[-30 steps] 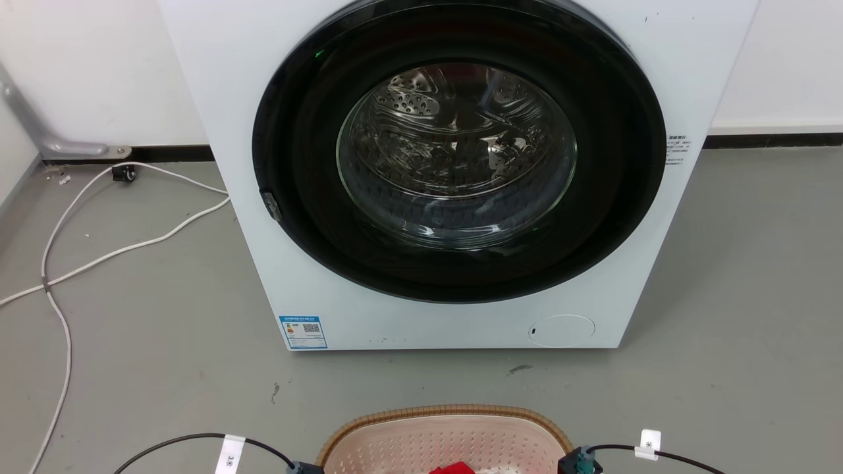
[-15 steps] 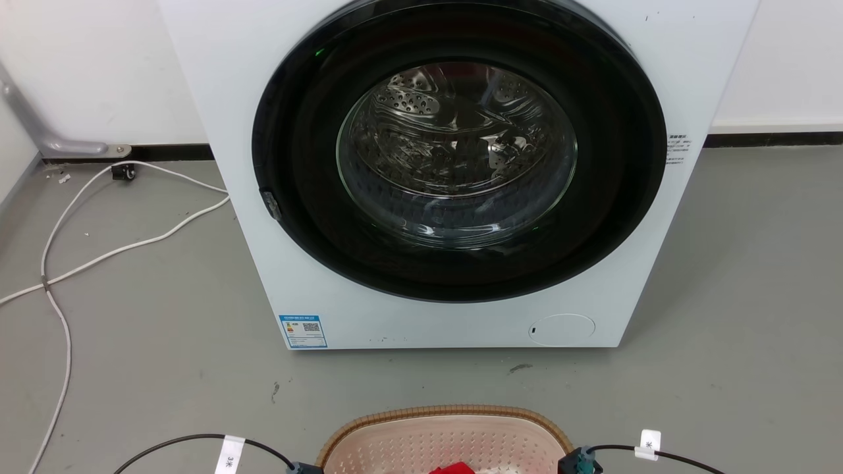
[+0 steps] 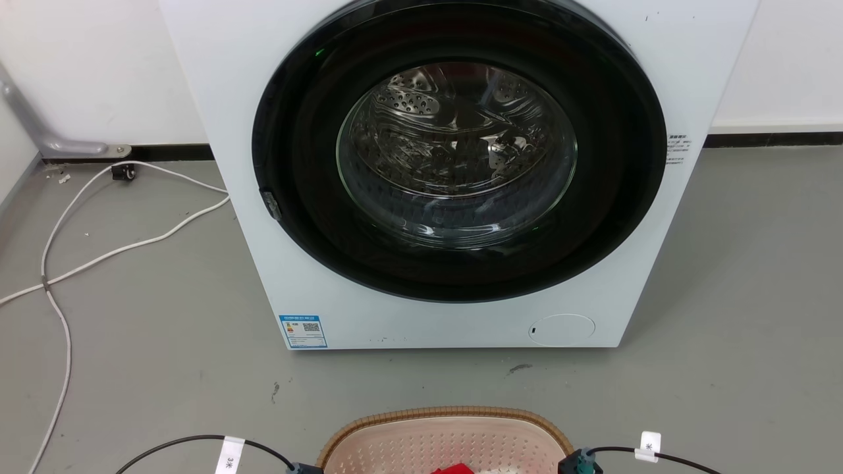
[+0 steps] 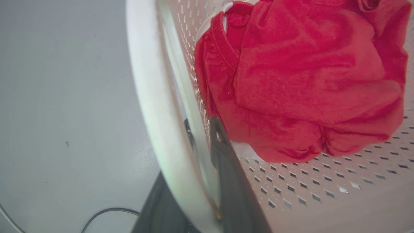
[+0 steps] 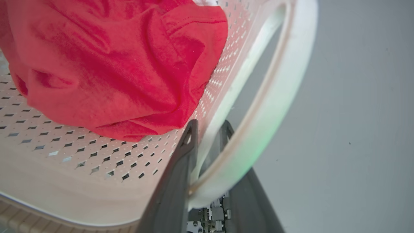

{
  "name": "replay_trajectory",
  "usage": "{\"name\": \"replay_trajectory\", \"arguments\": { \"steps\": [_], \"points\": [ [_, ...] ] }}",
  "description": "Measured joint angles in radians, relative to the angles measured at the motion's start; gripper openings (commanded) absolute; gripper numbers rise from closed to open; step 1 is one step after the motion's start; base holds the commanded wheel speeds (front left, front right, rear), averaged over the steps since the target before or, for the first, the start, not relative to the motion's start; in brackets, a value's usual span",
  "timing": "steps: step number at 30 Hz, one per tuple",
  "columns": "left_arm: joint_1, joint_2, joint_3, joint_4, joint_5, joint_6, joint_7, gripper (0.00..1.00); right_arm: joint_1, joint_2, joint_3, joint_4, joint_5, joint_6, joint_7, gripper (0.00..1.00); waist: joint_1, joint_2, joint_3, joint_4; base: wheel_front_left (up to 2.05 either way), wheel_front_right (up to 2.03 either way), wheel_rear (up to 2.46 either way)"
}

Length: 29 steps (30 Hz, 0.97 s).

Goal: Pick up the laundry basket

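The laundry basket, pale pink and perforated with a brown woven-look rim, lies at the head view's bottom edge on the grey floor. A red garment lies bunched inside it. In the left wrist view my left gripper straddles the basket's side wall, one dark finger inside and one outside beneath the white handle, shut on it. My right gripper grips the opposite wall the same way, its outer finger passing inside the white handle loop. The red garment lies close to its inner finger.
A white front-loading washing machine with its dark round door shut stands just beyond the basket. White cables trail over the floor at the left. Black tagged cables arc at the bottom corners.
Hardly anything: the basket's rim and the tagged cables sit a few pixels lower in the head view than before.
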Motion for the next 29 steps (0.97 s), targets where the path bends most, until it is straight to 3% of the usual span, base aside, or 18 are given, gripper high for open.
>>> {"name": "replay_trajectory", "arguments": {
  "steps": [29],
  "points": [
    [0.0, 0.003, -0.025, 0.001, -0.024, 0.0, -0.005, 0.0, 0.002, 0.001, 0.0, -0.001, -0.001, 0.0, 0.0, 0.0, 0.0, 0.0, -0.002, -0.002, 0.0, 0.0, 0.0]
  ]
}}
